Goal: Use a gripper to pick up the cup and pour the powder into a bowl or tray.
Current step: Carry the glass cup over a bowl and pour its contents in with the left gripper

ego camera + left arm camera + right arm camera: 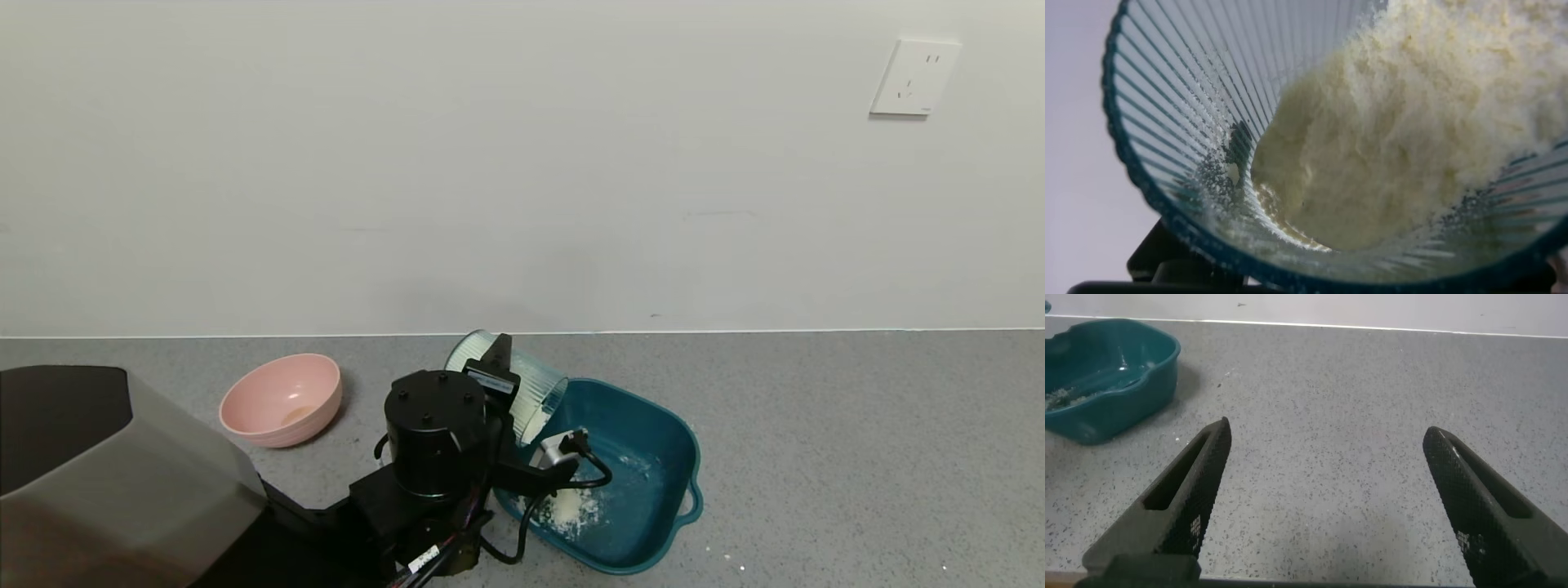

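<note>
Over the square teal basin on the speckled counter, the left tool grips the tilted ribbed clear cup; grainy cream powder slides out. Right tool gapes wide.

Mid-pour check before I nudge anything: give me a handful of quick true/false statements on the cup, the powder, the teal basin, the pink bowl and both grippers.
1. The left gripper holds the cup tipped over the teal basin. True.
2. The cup is already empty. False: the left wrist view shows plenty of powder inside it.
3. Some powder lies in the basin. True: a pale heap sits near its front wall.
4. The pink bowl sits inside the basin. False: it stands apart on the counter, on the robot's left of the cup.
5. The right gripper is shut on the basin's handle. False: it is open above bare counter, away from the basin.
</note>
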Robot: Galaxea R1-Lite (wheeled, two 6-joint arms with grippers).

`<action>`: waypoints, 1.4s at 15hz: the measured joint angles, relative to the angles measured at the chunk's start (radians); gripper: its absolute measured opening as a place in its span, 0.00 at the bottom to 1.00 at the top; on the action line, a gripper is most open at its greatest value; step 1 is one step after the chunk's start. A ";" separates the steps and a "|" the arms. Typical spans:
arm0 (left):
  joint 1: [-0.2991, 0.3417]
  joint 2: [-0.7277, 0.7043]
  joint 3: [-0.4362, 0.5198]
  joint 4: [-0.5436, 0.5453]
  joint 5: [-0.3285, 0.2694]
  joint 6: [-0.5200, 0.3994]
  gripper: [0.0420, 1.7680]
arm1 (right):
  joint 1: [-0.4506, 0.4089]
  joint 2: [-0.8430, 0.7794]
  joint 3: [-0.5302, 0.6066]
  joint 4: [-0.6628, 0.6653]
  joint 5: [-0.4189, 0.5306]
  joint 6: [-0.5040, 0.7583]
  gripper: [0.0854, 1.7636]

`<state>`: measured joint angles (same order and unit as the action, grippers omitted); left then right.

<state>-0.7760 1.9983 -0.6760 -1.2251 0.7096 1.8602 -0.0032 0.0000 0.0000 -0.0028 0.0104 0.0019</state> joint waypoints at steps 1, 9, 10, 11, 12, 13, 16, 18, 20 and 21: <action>0.000 0.001 0.001 -0.004 0.000 0.006 0.71 | 0.000 0.000 0.000 0.000 0.000 0.000 0.97; -0.014 0.021 0.003 -0.008 0.002 0.043 0.71 | 0.000 0.000 0.000 0.000 0.000 0.000 0.97; -0.017 0.022 0.003 -0.016 0.002 0.059 0.71 | 0.000 0.000 0.000 0.000 0.000 0.000 0.97; -0.021 0.023 0.003 -0.034 0.003 0.073 0.71 | 0.000 0.000 0.000 0.000 0.000 0.000 0.97; -0.025 0.024 0.004 -0.041 0.005 0.078 0.71 | 0.000 0.000 0.000 0.000 0.000 0.000 0.97; -0.027 0.026 0.005 -0.041 0.005 0.077 0.71 | 0.000 0.000 0.000 0.000 0.000 0.000 0.97; -0.028 0.027 0.007 -0.041 0.003 0.074 0.71 | 0.000 0.000 0.000 0.000 0.000 0.000 0.97; -0.028 0.027 0.009 -0.042 0.003 0.074 0.71 | 0.000 0.000 0.000 0.000 0.000 0.000 0.97; -0.028 0.028 0.012 -0.042 0.003 0.078 0.71 | 0.000 0.000 0.000 0.000 0.000 0.000 0.97; -0.029 0.028 0.018 -0.042 0.004 0.080 0.71 | 0.000 0.000 0.000 0.000 0.000 0.000 0.97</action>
<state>-0.8049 2.0264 -0.6581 -1.2674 0.7138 1.9406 -0.0032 0.0000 0.0000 -0.0028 0.0100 0.0019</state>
